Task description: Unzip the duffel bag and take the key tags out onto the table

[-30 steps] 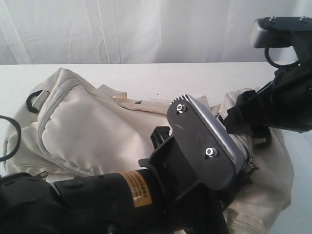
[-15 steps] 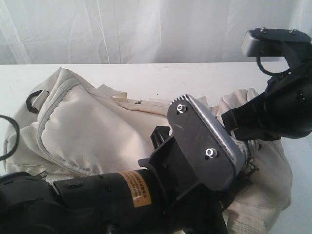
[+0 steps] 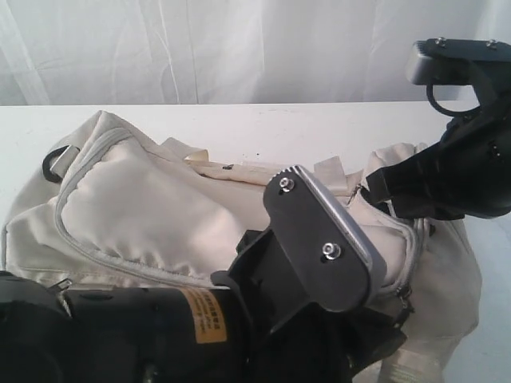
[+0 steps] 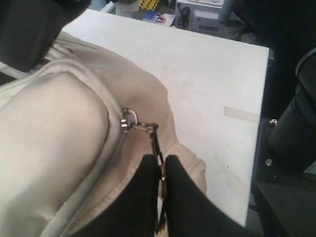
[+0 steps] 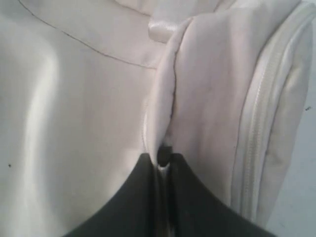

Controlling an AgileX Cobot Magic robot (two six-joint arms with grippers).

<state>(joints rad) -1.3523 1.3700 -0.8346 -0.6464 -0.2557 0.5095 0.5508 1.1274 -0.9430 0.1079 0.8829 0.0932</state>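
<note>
The cream duffel bag (image 3: pixel 152 215) sits upright on the white table (image 3: pixel 279 124), with its zippered top facing up. The grey main zipper (image 3: pixel 70 179) curves around the top flap, and a black ring (image 3: pixel 48 166) sticks out at the bag's left end in the exterior view. In the left wrist view a metal zipper pull (image 4: pixel 154 140) hangs from its slider (image 4: pixel 129 118) by a small link. The left gripper (image 4: pixel 161 170) has its black fingers pressed together on that pull, pinching it. The right gripper (image 5: pixel 164 160) is clamped on a raised fold of the bag's cloth, near a closed zipper (image 5: pixel 252 148). Both black arms crowd over the bag's right end, with the left arm (image 3: pixel 160 327) crossing the foreground. A white curtain (image 3: pixel 200 48) hangs behind the table.
</note>
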